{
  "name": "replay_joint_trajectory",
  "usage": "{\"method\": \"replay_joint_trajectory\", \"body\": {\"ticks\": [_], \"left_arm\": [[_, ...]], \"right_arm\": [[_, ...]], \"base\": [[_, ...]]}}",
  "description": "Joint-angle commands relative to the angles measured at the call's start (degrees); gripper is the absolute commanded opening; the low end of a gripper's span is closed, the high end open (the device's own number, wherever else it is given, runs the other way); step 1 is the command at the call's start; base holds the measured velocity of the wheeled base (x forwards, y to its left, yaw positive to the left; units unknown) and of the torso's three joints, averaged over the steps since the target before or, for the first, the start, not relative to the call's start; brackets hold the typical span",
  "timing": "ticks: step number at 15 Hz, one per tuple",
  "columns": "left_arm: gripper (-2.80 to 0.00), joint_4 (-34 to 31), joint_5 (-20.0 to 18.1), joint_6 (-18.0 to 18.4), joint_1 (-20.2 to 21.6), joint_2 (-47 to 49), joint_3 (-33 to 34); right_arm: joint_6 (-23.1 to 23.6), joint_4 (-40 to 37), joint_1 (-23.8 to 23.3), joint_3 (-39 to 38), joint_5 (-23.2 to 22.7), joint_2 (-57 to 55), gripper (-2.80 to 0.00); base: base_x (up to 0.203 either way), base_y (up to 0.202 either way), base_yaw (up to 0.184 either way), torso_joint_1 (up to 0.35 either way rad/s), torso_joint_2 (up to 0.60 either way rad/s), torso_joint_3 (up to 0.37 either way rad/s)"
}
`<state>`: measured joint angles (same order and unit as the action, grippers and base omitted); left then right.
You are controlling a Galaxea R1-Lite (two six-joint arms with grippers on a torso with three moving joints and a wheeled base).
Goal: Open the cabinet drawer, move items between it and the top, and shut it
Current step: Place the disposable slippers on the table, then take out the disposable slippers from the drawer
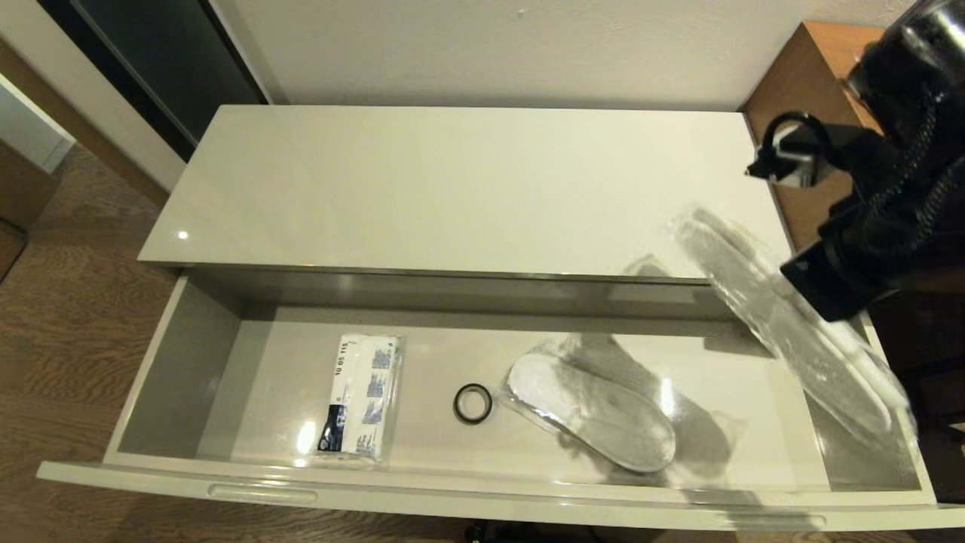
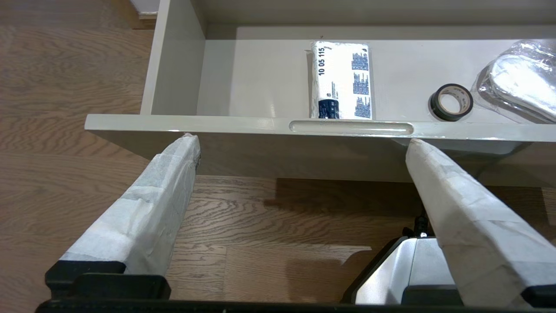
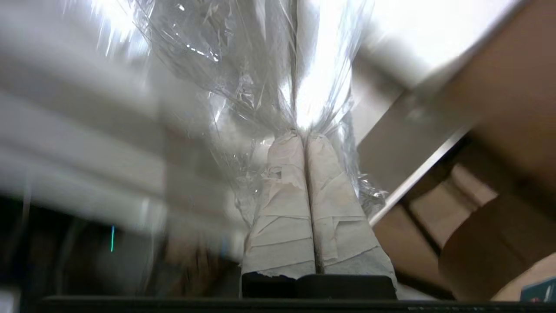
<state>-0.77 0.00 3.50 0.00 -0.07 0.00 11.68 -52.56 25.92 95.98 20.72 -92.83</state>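
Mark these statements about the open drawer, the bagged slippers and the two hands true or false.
1. The wide glossy grey-beige cabinet drawer is pulled open. True.
2. The right hand is shut on a pair of white slippers in a clear plastic bag. True.
3. The left hand grips the flat white packet with blue-black print. False: it is open, outside the drawer front.
4. The small black ring sits on the glossy cream-beige cabinet top. False: it lies in the drawer.
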Motion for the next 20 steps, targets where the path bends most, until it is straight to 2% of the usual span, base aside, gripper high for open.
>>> {"method": "replay_joint_trajectory", "body": {"ticks": [1,2,4,5,7,8,12,15,17,20], "left_arm": [[0.00,-0.02,0.00,0.02,0.00,0.07,0.00],[0.00,-0.02,0.00,0.02,0.00,0.07,0.00],[0.00,-0.02,0.00,0.02,0.00,0.07,0.00],[0.00,-0.02,0.00,-0.04,0.00,0.07,0.00],[0.00,-0.02,0.00,0.02,0.00,0.07,0.00],[0.00,-0.02,0.00,0.02,0.00,0.07,0.00],[0.00,-0.02,0.00,0.02,0.00,0.07,0.00],[0.00,-0.02,0.00,0.02,0.00,0.07,0.00],[0.00,-0.02,0.00,0.02,0.00,0.07,0.00],[0.00,-0.02,0.00,-0.07,0.00,0.07,0.00]], "right_arm": [[0.57,2.86,-3.46,10.74,1.36,-10.66,-2.80],[2.24,9.46,-5.73,14.65,3.72,-15.56,-2.80],[9.41,28.46,-11.32,16.53,8.43,-21.71,-2.80],[12.05,31.91,-13.15,16.46,9.94,-23.28,-2.80],[12.99,36.30,-13.53,16.30,10.37,-23.75,-2.80],[13.81,36.42,-13.47,15.87,10.47,-23.57,0.00],[15.03,37.84,-13.32,14.87,10.67,-21.74,0.00],[15.21,34.63,-11.07,14.36,10.16,-16.94,0.00],[14.92,26.13,-8.14,12.74,7.97,-10.92,0.00],[12.84,5.35,-2.83,6.95,3.48,-2.35,0.00]], "base": [[0.000,0.000,0.000,0.000,0.00,0.000],[0.000,0.000,0.000,0.000,0.00,0.000],[0.000,0.000,0.000,0.000,0.00,0.000],[0.000,0.000,0.000,0.000,0.00,0.000],[0.000,0.000,0.000,0.000,0.00,0.000],[0.000,0.000,0.000,0.000,0.00,0.000],[0.000,0.000,0.000,0.000,0.00,0.000],[0.000,0.000,0.000,0.000,0.00,0.000],[0.000,0.000,0.000,0.000,0.00,0.000],[0.000,0.000,0.000,0.000,0.00,0.000]]}}
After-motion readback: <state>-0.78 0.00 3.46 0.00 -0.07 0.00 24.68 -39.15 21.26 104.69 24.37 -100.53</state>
